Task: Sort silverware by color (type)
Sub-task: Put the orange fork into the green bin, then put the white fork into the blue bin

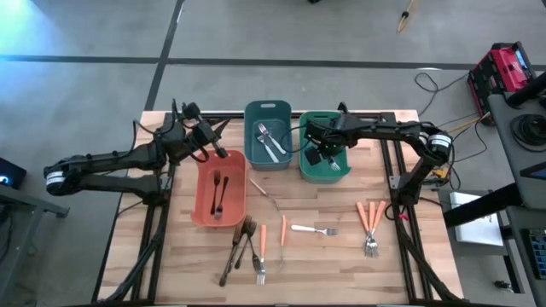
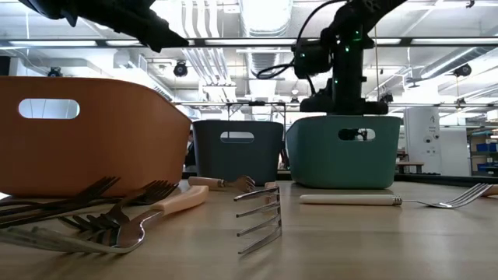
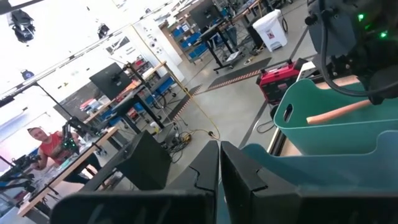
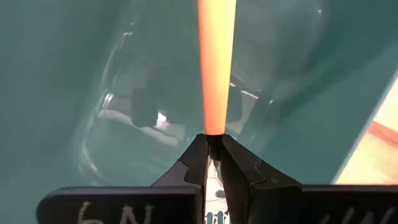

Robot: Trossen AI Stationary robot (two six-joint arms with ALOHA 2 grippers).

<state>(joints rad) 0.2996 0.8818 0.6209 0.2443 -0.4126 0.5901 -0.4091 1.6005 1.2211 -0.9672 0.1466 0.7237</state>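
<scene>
Right wrist view: an orange-handled utensil (image 4: pixel 215 68) is hanging inside the green bin (image 4: pixel 74 74).
The right gripper (image 4: pixel 213 154) is pinching its end at the table's one o'clock; next comes letting go. The left gripper (image 3: pixel 219 167), clenched empty, is waiting at eleven o'clock.

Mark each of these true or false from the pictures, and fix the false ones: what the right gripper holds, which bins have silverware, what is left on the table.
1. The right gripper is shut on an orange-handled utensil over the green bin. True.
2. The salmon bin holds shiny silver forks. False: it holds dark bronze utensils.
3. The blue bin holds silver utensils. True.
4. The table has no silverware left. False: several pieces remain, among them orange-handled forks.
5. The left gripper is open. False: it is shut, holding nothing.
</scene>
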